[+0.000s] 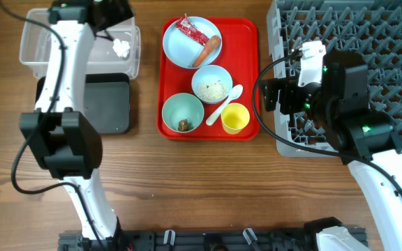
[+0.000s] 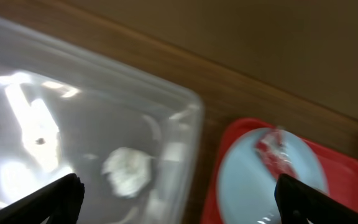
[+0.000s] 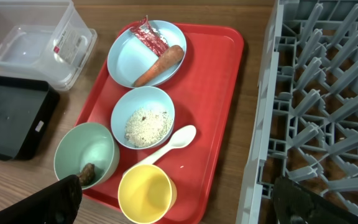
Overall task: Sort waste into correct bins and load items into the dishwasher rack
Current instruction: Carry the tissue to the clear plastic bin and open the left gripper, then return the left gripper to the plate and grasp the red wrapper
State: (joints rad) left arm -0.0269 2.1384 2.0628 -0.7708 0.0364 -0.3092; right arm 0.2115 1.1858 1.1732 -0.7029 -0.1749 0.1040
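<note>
A: The left jaws?
B: Spread wide, empty. Between them, in the clear bin (image 2: 188, 118), lay a white wad (image 2: 127, 172), perhaps tissue; the view was blurred.
A: The right jaws?
B: Spread too, holding nothing; the yellow cup (image 3: 146, 193) sat clear of them on the red tray (image 3: 211, 118).
</note>
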